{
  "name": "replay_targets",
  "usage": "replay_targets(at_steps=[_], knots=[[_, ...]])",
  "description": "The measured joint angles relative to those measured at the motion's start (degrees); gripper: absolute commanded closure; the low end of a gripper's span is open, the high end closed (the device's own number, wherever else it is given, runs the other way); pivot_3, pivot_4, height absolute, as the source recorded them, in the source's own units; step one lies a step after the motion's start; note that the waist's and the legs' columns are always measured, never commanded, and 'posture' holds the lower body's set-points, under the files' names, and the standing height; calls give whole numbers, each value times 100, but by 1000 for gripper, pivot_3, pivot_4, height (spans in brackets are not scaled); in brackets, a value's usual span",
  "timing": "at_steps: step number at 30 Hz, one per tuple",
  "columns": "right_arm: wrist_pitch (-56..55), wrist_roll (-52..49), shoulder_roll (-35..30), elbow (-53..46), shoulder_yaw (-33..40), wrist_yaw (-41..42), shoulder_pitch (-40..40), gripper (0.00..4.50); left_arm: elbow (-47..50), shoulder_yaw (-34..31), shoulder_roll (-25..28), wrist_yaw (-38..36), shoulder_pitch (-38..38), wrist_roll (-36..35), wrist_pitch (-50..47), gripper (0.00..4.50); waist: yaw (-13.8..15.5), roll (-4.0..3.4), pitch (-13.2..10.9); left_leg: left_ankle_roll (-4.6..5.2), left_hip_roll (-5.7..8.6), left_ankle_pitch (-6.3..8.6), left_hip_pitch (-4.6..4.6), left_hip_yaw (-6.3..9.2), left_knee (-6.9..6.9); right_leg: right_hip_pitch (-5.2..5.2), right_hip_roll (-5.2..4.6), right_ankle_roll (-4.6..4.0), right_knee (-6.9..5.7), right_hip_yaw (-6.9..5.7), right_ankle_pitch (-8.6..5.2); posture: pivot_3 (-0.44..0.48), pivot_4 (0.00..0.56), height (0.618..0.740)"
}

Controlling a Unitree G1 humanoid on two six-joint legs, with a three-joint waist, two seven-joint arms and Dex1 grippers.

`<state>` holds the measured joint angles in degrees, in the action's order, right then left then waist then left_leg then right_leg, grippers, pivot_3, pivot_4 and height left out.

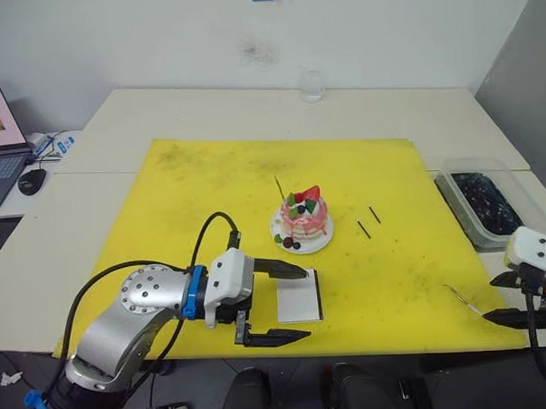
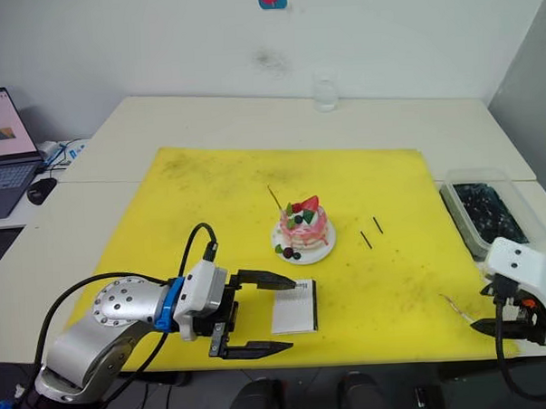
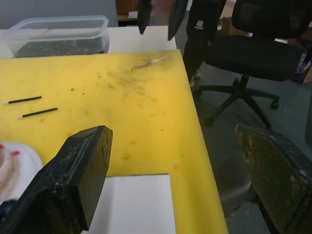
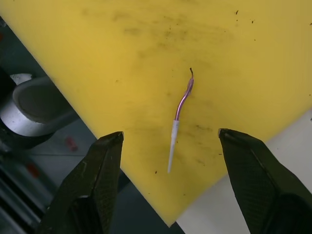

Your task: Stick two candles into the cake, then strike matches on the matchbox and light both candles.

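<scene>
Near the mat's right corner, our right gripper [image 4: 170, 141] spreads its fingers over a candle [image 4: 179, 114]; our left gripper [image 1: 282, 302], fingers apart, straddles the matchbox [image 1: 298, 297].

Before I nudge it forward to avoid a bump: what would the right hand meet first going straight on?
Probably the thin curved pale candle lying on the yellow mat, between the open fingers; depth is unclear.

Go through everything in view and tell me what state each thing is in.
Cake: on its plate, one candle stuck in, unlit.
Second candle: lying flat on the mat, not gripped.
Matches: two, lying unstruck beside the cake.
Matchbox: flat on the mat.
Left end effector: open.
Right end effector: open.
</scene>
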<state>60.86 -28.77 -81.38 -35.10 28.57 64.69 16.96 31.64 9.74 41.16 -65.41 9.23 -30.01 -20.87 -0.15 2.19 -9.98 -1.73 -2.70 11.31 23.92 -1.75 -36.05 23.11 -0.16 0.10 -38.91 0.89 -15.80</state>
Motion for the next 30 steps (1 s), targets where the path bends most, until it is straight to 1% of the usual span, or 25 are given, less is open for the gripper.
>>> replay_targets(at_steps=[2, 5, 7, 9, 13, 22, 25, 29, 30], knots=[[202, -73, -112, 123, -563, -188, -518, 1275, 31, 87, -36, 38, 57, 95, 9, 0, -2, 0, 0, 0, 1, 0, 1, 0, 1, 2, 0, 0, 1, 0, 0, 0, 150, 740], [244, -40, -121, 401, -1460, -400, -1073, 1275, 132, 203, -107, 140, 140, 156, 3, 0, -4, 1, -1, 0, 1, 0, 5, -3, 1, 4, 1, 3, 1, 2, 2, 0, 150, 740], [222, 44, -112, 530, -1908, -501, -1337, 1275, 190, 238, -128, 213, 180, 186, -6, 0, -4, -1, -2, 0, 1, 0, 5, -4, 1, 6, 2, 7, 1, 2, 3, 0, 150, 740], [200, 99, -102, 665, -2209, -547, -1488, 1275, 216, 253, -144, 278, 205, 209, -23, 0, -4, -2, -2, 0, 0, 0, 5, -3, 2, 6, 2, 8, 1, 1, 4, 0, 150, 740], [220, 112, -26, 819, -2552, -610, -1627, 1275, 317, 264, -165, 435, 205, 211, -104, 0, -4, -2, -2, 0, -1, 0, 4, -3, 1, 6, 5, 9, -1, 1, 4, 0, 150, 740], [233, 111, 122, 832, -2726, -718, -1664, 1275, 446, 310, -211, 611, 192, 207, -152, 0, -2, -4, 0, 0, 0, 0, 3, -4, -2, 5, 9, 14, -4, 2, 7, 0, 150, 740], [224, 122, 140, 835, -2756, -762, -1664, 1879, 447, 348, -213, 627, 154, 208, -153, 0, -2, -4, 0, 0, 0, 0, 3, -5, -1, 5, 10, 14, -4, 2, 7, 0, 150, 740], [208, 178, 140, 833, -2788, -846, -1664, 3375, 447, 348, -212, 670, 153, 207, -164, 0, -2, -4, 0, 0, 0, 0, 3, -4, -1, 5, 10, 15, -4, 2, 7, 0, 150, 740], [211, 181, 145, 832, -2799, -855, -1664, 3689, 446, 348, -212, 679, 154, 207, -164, 0, -2, -4, 0, 0, 0, 0, 3, -4, -1, 5, 10, 15, -4, 2, 8, 0, 150, 740]])
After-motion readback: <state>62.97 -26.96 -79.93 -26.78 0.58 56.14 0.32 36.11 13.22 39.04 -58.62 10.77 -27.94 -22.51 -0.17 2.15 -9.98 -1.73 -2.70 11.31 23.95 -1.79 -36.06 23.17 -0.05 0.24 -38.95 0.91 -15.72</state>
